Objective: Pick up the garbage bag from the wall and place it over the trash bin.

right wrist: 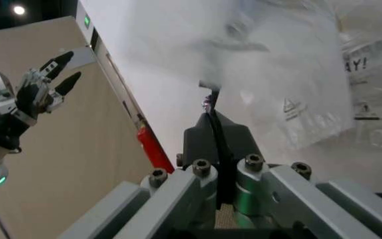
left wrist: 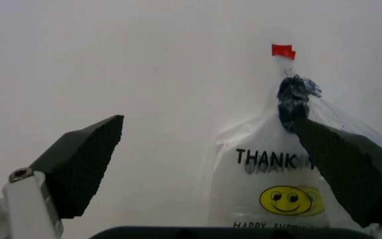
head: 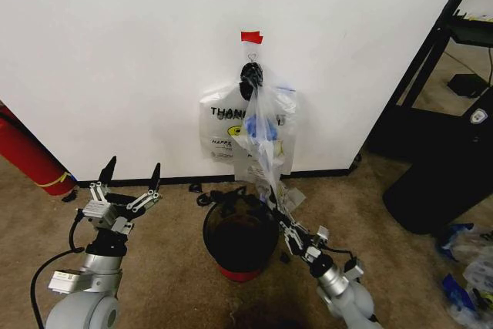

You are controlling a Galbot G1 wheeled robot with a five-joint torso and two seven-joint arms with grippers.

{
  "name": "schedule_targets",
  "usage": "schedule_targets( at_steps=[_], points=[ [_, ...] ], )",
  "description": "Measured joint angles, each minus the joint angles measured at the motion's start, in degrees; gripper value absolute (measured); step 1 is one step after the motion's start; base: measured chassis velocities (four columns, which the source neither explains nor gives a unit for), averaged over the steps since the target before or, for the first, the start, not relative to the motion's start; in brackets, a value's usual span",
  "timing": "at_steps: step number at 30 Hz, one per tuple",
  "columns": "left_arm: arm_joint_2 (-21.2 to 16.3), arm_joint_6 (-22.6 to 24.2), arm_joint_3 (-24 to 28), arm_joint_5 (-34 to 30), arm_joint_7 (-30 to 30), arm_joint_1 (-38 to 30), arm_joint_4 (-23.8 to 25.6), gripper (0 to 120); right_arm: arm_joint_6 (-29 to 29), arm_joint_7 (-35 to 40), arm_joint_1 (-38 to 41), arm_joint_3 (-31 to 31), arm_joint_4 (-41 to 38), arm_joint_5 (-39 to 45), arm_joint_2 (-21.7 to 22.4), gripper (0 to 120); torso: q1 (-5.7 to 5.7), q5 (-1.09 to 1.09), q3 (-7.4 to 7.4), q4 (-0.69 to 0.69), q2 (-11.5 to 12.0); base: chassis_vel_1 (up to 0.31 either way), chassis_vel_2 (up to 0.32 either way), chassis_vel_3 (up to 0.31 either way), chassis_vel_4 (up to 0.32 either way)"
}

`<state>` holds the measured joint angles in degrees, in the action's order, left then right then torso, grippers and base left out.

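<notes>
Above the trash bin (head: 239,240), my right end effector (head: 286,225) reaches up and forward, clenched on a stretched fold of the garbage bag (head: 266,125), which hangs from the hook on the wall (head: 115,52). Left of the bin, my left end effector (head: 131,176) points upward, fingers spread and released.

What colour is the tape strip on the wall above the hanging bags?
Red; the tape strip sits just above the hook on the white wall, clearest in the head view.

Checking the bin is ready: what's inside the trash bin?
The trash bin looks dark inside, no contents discernible. The right gripper, shut on the garbage bag, covers its right rim.
</notes>
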<state>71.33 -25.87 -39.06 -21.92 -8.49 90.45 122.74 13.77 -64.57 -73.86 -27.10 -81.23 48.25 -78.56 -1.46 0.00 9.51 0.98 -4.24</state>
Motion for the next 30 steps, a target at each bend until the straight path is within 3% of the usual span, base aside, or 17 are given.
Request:
schedule_targets(
  at_steps=[13, 30],
  points=[
    [-1.84, 0.38, 2.67, -1.74, 0.20, -4.15, -1.99, 100, -1.58, -2.13, -1.42, -3.49, -1.11, 0.37, -0.51, 0, 0.00, 0.00, 0.00, 0.00, 0.00, 0.000, 0.000, 0.000, 0.000],
    [-2.08, -0.06, 2.38, -1.95, 0.83, -2.87, -1.84, 100, -2.51, -8.19, -3.93, -5.85, -2.06, -3.94, -0.16, 0, 0.00, 0.00, 0.00, 0.01, 0.00, 0.000, 0.000, 0.000, 0.000]
  ],
)
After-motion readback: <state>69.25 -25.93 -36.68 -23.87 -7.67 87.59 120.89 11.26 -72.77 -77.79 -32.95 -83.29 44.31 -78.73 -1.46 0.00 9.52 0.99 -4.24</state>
